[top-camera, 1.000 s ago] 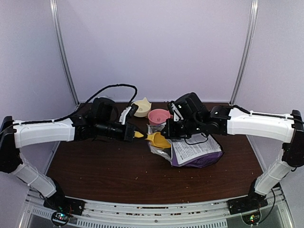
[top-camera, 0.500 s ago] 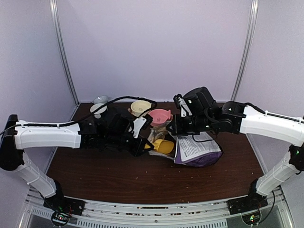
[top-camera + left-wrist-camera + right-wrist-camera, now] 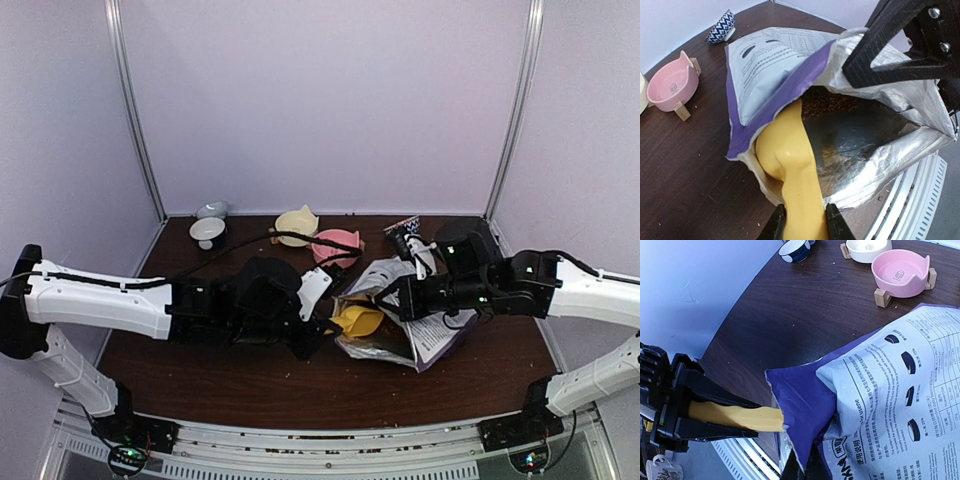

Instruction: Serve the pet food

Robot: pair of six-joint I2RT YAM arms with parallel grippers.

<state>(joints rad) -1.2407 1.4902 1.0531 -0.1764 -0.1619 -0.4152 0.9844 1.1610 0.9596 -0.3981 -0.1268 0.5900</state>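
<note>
The purple pet-food bag (image 3: 420, 330) lies on its side right of centre, white label up, silver-lined mouth facing left. Reddish-brown kibble (image 3: 826, 102) shows deep inside it. My left gripper (image 3: 804, 222) is shut on the handle of the yellow scoop (image 3: 790, 150), whose bowl sits inside the bag's mouth. From above, the scoop (image 3: 357, 320) pokes into the opening. My right gripper (image 3: 804, 471) is shut on the bag's (image 3: 880, 390) upper lip and holds the mouth open. In the left wrist view its black fingers (image 3: 890, 47) clamp that lip.
A pink bowl (image 3: 335, 245) on a wooden stand and a cream bowl (image 3: 297, 224) stand behind the bag. A blue-and-white patterned bowl (image 3: 405, 226) sits at the back right, a small white bowl (image 3: 208, 232) at the back left. The table's metal front rail (image 3: 920, 190) runs close to the bag.
Both arms have swung toward the front of the table. The right gripper has dragged the bag forward and lifted its lip. The scoop has stayed at the bag's mouth.
</note>
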